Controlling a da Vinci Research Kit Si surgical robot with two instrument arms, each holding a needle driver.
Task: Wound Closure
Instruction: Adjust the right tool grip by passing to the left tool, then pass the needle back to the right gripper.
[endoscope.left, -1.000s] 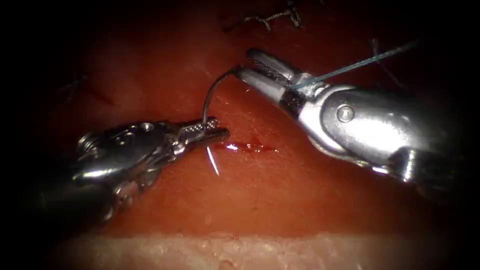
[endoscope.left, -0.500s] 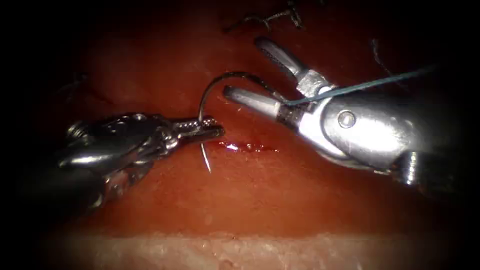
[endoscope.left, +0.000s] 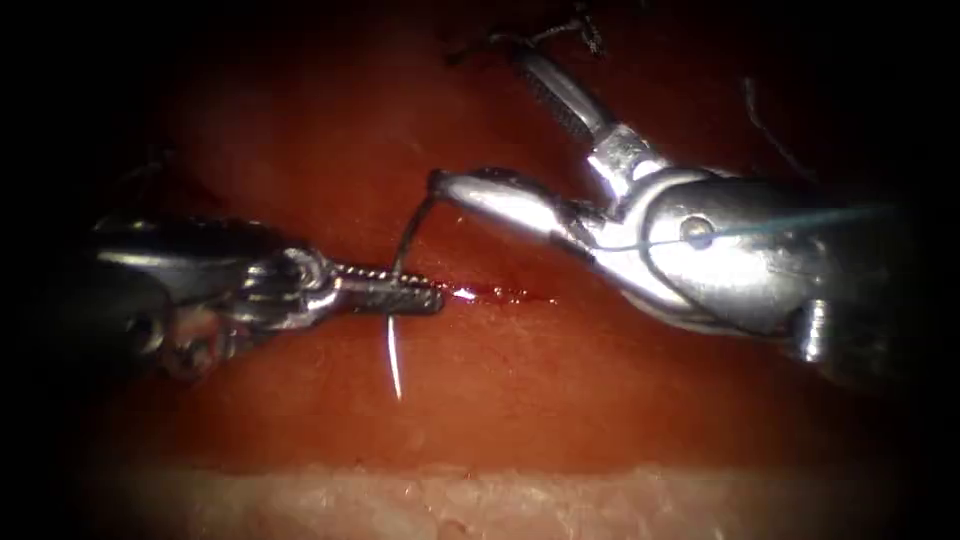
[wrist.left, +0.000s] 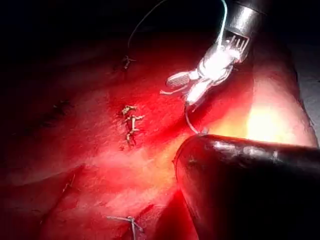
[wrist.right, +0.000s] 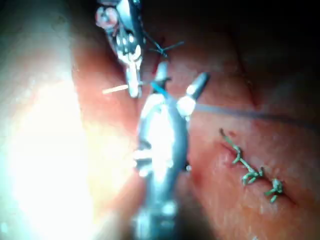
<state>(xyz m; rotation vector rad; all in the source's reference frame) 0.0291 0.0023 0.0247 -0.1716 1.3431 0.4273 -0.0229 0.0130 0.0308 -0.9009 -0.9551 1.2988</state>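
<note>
The left tool (endoscope.left: 400, 292) has been swinging the needle (endoscope.left: 398, 300) lower since a second ago, its fingers clamping it near mid-curve, tip free above the tissue (endoscope.left: 560, 400) beside the cut (endoscope.left: 500, 295). The right tool (endoscope.left: 500, 130) is spreading its fingers wide, holding nothing, thread (endoscope.left: 800, 220) crossing it.
</note>
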